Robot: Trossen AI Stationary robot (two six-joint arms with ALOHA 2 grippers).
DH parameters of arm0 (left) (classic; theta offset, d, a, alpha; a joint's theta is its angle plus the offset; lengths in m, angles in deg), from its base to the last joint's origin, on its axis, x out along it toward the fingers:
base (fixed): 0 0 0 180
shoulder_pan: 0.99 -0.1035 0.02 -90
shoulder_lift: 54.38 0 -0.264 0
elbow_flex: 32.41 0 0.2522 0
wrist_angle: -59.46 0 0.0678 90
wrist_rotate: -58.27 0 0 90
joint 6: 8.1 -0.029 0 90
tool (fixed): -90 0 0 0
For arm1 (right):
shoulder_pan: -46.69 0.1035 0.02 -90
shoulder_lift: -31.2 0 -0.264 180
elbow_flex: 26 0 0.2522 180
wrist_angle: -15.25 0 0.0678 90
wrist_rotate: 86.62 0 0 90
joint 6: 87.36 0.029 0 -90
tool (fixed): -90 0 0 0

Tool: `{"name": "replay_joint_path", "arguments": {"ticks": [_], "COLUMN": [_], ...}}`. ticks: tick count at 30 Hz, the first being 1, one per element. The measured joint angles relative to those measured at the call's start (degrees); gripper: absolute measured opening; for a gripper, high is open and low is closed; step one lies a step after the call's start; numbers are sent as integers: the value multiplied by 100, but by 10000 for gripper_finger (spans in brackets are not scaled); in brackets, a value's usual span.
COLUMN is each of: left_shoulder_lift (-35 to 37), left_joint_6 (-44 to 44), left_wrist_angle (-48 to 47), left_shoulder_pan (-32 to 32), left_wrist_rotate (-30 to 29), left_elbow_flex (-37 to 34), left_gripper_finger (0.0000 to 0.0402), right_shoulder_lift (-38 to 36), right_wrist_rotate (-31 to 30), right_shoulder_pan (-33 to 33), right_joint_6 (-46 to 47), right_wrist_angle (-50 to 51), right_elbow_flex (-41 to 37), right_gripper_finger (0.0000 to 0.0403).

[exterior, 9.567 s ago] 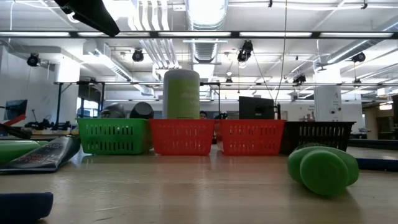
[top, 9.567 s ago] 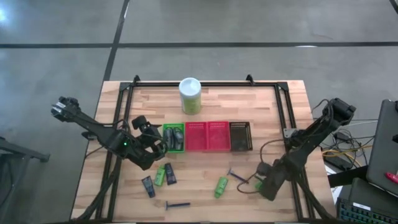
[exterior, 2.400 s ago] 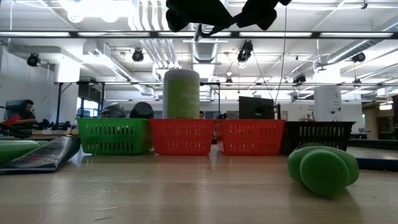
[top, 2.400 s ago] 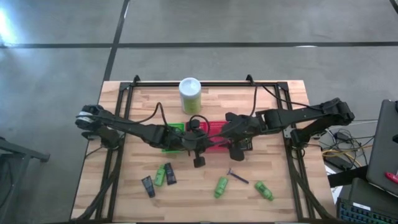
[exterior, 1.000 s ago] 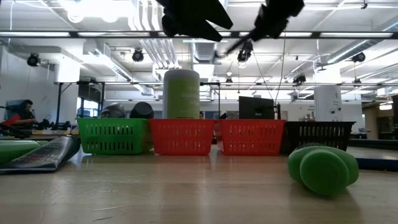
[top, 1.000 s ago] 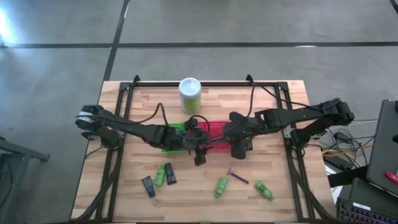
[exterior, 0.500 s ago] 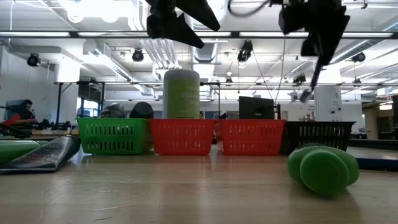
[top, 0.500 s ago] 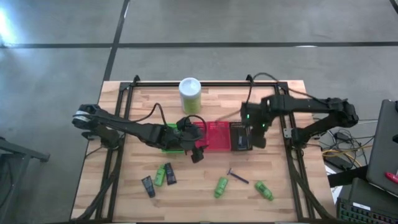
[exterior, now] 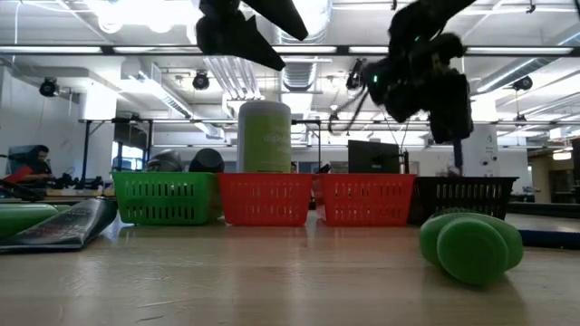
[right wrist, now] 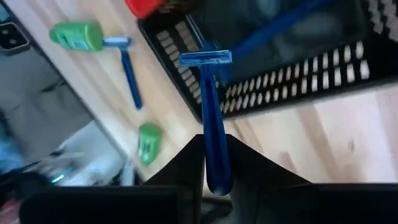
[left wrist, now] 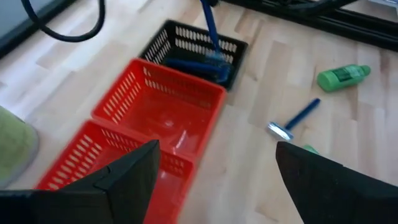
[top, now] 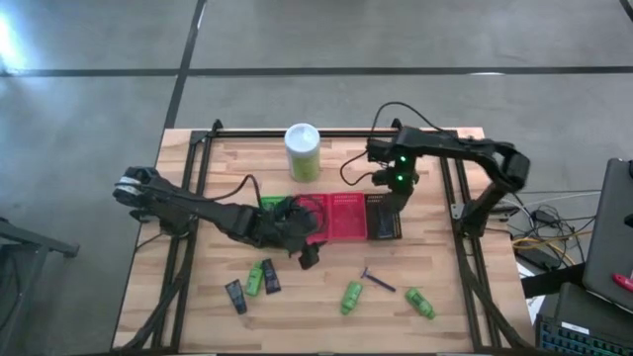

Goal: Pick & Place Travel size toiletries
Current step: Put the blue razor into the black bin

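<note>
right tool (right wrist: 210, 163) pinching blue razor (right wrist: 209, 106) above dark basket (right wrist: 292, 74)

The razor (right wrist: 210, 118) is dark blue, and so is a second razor (top: 377, 280) on the pale, striped wood table (top: 445, 307). Baskets (top: 345, 217) run green, red, red, black — all mesh. The canister (top: 303, 151) is white over green; loose tubes (top: 351, 296) are bright green or dark navy.

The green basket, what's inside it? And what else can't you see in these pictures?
- Green basket: high view, the left arm covers it; low view, its wall hides the contents.
- Black basket: high view, contents too small.
- Razor in the right gripper: right wrist view, handle end hidden between fingers.
</note>
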Motion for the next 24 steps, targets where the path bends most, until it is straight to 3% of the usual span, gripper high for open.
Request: {"name": "replay_joint_path", "arguments": {"ticks": [8, 20, 24], "left_shoulder_lift": [0, 2, 2], "left_joint_6": [409, 400, 400], "left_wrist_angle": [-120, -229, -260], "left_shoulder_pan": [235, 298, 316], "left_wrist_rotate": [-353, -393, -399], "left_elbow_flex": [-7, -7, -7], "left_gripper_finger": [324, 323, 324], "right_shoulder_lift": [710, 817, 817], "right_wrist_rotate": [-169, -128, -251], "right_shoulder_pan": [-36, -46, -40], "right_joint_6": [278, 839, 891], "right_wrist_angle": [215, 96, 90], "right_elbow_flex": [499, 877, 825], "right_gripper_finger": [58, 181, 198]}}
